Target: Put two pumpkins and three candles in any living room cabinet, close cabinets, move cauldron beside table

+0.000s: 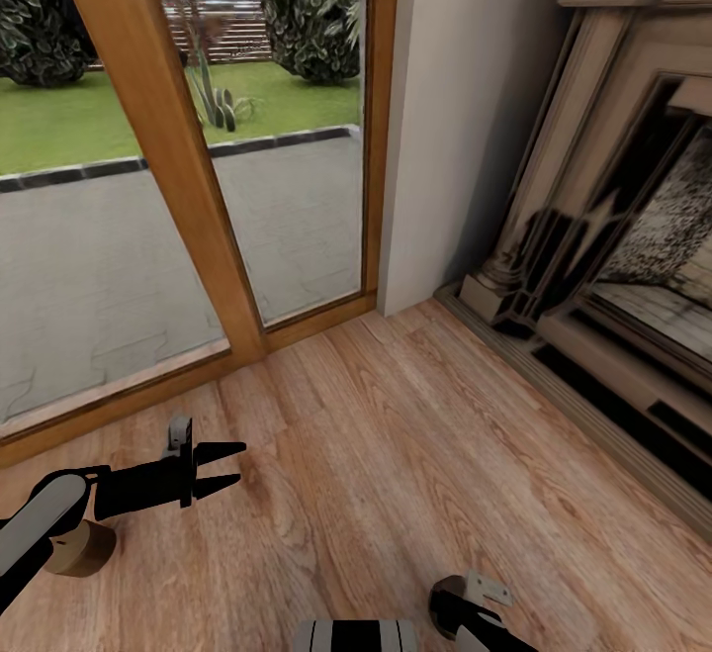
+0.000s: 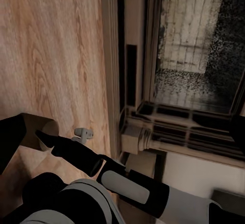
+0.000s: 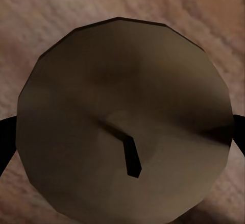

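A stubby dark-brown candle (image 3: 122, 71) with a short wick sits between the black fingers (image 3: 4, 134) of my right gripper (image 1: 453, 610), which is shut on it low over the wood floor. The left wrist view catches the same candle (image 2: 34, 128) at the tip of my right arm. My left gripper (image 1: 237, 464) hangs open with nothing in it, pointing toward the fireplace. A second stubby tan cylinder (image 1: 81, 548), candle-like, shows under my left forearm. The pumpkins, cabinet, cauldron and table are out of view.
A stone fireplace (image 1: 633, 236) with a raised hearth step (image 1: 593, 405) runs along the right. A glass door with a thick wooden frame (image 1: 168, 157) and a white wall pillar (image 1: 465, 108) close the far side. Wood floor (image 1: 396, 454) lies between.
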{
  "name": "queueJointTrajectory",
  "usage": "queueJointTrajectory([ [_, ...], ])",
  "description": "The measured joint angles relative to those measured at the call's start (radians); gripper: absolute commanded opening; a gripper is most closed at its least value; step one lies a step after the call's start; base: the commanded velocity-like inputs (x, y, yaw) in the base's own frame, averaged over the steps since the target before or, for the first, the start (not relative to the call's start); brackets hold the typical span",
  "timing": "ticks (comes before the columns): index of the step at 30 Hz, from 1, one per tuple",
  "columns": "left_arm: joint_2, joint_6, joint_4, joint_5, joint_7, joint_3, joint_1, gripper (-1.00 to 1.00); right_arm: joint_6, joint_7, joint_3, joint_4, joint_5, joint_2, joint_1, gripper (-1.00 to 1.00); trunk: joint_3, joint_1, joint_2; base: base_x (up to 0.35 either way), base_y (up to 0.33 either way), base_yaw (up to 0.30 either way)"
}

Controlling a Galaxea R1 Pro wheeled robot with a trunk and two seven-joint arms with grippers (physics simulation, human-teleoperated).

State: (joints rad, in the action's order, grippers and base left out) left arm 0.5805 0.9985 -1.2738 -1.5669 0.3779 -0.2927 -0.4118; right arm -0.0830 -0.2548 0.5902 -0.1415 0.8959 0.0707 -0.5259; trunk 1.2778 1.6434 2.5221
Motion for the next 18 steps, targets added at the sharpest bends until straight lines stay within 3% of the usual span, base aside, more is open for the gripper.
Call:
queueJointTrajectory([
  [9,0.0,0.0,0.0,0.0,0.0,0.0,0.0,1.0,0.0,0.0,-0.001,0.0,-0.002,0.0,0.0,1.0,0.0,0.0,0.0,0.0,0.0,0.0],
  [10,0.0,0.0,0.0,0.0,0.0,0.0,0.0,1.0,0.0,0.0,-0.001,0.0,-0.002,0.0,0.0,-1.0,0.0,0.0,0.0,0.0,0.0,0.0],
  [18,0.0,0.0,0.0,0.0,0.0,0.0,0.0,1.0,0.0,0.001,0.001,0.0,0.0,0.0,0.0,-1.0,0.0,0.0,0.0,0.0,0.0,0.0],
])
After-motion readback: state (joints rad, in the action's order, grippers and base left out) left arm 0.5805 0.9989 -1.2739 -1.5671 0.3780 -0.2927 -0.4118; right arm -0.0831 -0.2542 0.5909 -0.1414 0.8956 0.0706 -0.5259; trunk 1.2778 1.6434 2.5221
